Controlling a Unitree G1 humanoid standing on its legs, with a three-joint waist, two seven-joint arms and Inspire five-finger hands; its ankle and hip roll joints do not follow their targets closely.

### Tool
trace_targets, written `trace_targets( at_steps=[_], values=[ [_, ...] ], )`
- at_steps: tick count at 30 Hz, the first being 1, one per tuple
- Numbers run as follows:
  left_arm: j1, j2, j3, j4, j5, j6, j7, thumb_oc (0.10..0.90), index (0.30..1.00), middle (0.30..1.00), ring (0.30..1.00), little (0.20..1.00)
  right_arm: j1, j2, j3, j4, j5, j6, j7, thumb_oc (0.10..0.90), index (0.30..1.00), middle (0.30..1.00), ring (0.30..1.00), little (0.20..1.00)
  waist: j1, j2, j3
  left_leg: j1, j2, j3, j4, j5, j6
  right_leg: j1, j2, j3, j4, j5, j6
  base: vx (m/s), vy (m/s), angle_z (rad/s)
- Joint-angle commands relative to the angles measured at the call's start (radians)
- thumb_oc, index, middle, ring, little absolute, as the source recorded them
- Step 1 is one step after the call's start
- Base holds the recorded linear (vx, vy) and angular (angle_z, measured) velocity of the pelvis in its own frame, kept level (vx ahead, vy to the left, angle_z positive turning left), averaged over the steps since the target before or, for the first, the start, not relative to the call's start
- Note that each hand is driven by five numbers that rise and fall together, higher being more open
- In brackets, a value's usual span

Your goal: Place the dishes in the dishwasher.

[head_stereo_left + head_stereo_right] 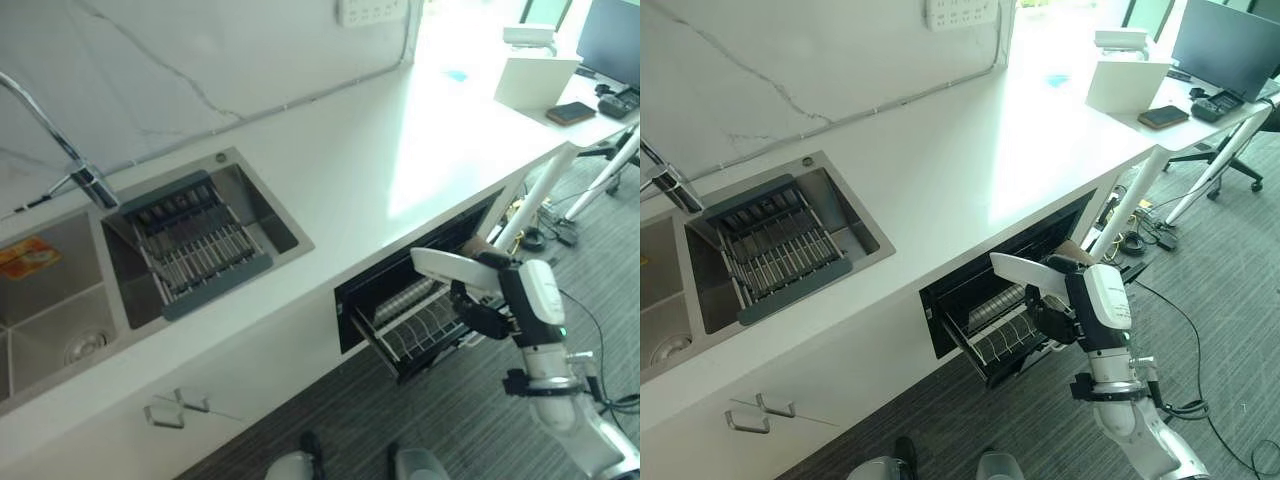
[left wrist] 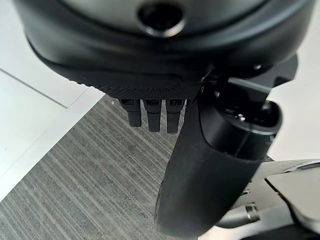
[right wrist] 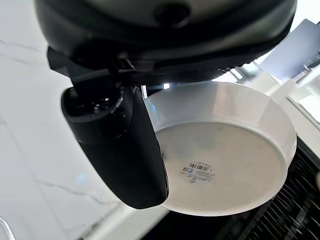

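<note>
Up close, right hand [image 3: 115, 150] clamped on white plate [image 3: 225, 150] over dishwasher rack [image 1: 420, 330]; left hand [image 2: 150, 112] straight-fingered above carpet [image 2: 90, 175].

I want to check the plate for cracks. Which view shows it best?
The right wrist view: the plate shows its whole underside up close, pinched by the right hand. Both eye views show it edge-on as a thin white sliver above the pulled-out dishwasher rack.

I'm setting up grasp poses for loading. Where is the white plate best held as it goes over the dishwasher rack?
By its rim, probably as the right hand holds it now: thumb on the underside, fingers hidden behind the white plate. The shallow plate is held nearly upright above the pulled-out rack, so the far edge stays free to enter the slots.
</note>
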Motion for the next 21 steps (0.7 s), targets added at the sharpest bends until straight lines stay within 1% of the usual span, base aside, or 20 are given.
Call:
trace_targets(
  at_steps=[1,4,6,10,16,17,21],
  values=[
    [-0.023,0.029,-0.027,0.004,-0.019,0.018,-0.012,0.800,0.900,0.900,0.900,0.900,-0.116,0.007,-0.055,-0.054,0.033,-0.083,-0.073,0.400,0.300,0.300,0.300,0.300,0.017,-0.007,-0.010,0.022,0.007,-0.092,0.098,-0.251,-0.013,-0.015,-0.010,-0.052,-0.036,-0.024,0.047,-0.02,0.010,0.10],
    [-0.018,0.030,-0.023,0.006,-0.008,0.025,-0.013,0.800,0.900,0.900,0.900,0.900,-0.120,0.008,-0.036,-0.012,0.012,-0.100,-0.063,0.400,0.300,0.300,0.300,0.300,0.024,-0.006,-0.009,0.022,0.003,-0.098,0.098,-0.250,-0.014,-0.011,-0.013,-0.059,-0.036,-0.025,0.047,0.00,0.003,0.09],
    [-0.014,0.036,-0.023,0.008,0.008,0.029,-0.017,0.800,0.900,0.900,0.900,0.900,-0.137,0.001,-0.008,0.033,-0.036,-0.116,-0.070,0.400,0.300,0.300,0.300,0.300,0.035,-0.004,-0.009,0.020,-0.001,-0.105,0.098,-0.248,-0.014,-0.008,-0.018,-0.067,-0.036,-0.025,0.046,0.00,0.002,0.07],
    [-0.011,0.048,-0.029,0.008,0.024,0.022,-0.026,0.800,0.900,0.900,0.900,0.900,-0.198,-0.029,0.042,0.117,-0.087,-0.108,-0.068,0.400,0.300,0.300,0.300,0.300,0.059,-0.003,-0.009,0.017,-0.008,-0.117,0.098,-0.242,-0.016,-0.004,-0.027,-0.081,-0.036,-0.024,0.047,0.01,-0.003,0.15],
    [-0.011,0.073,-0.053,-0.021,0.030,0.027,-0.052,0.800,0.900,0.900,0.900,0.900,-0.274,-0.067,0.070,0.185,-0.079,-0.070,-0.052,0.400,0.300,0.300,0.300,0.300,0.093,-0.002,-0.002,0.003,-0.018,-0.136,0.098,-0.233,-0.014,-0.005,-0.038,-0.104,-0.036,-0.019,0.051,0.01,-0.027,0.14],
    [-0.012,0.075,-0.058,-0.028,0.030,0.031,-0.054,0.800,0.900,0.900,0.900,0.900,-0.286,-0.074,0.072,0.187,-0.077,-0.048,-0.060,0.400,0.300,0.300,0.300,0.300,0.098,-0.002,0.001,0.000,-0.020,-0.140,0.098,-0.231,-0.014,-0.007,-0.040,-0.107,-0.036,-0.018,0.052,-0.01,-0.017,0.16],
    [-0.008,0.084,-0.073,-0.039,0.019,0.034,-0.054,0.800,0.900,0.900,0.900,0.900,-0.347,-0.078,0.096,0.226,-0.095,-0.009,-0.058,0.400,0.300,0.300,0.300,0.300,0.120,0.004,0.008,-0.009,-0.027,-0.154,0.098,-0.224,-0.013,-0.008,-0.046,-0.118,-0.036,-0.015,0.053,0.00,-0.005,0.13]
  ],
)
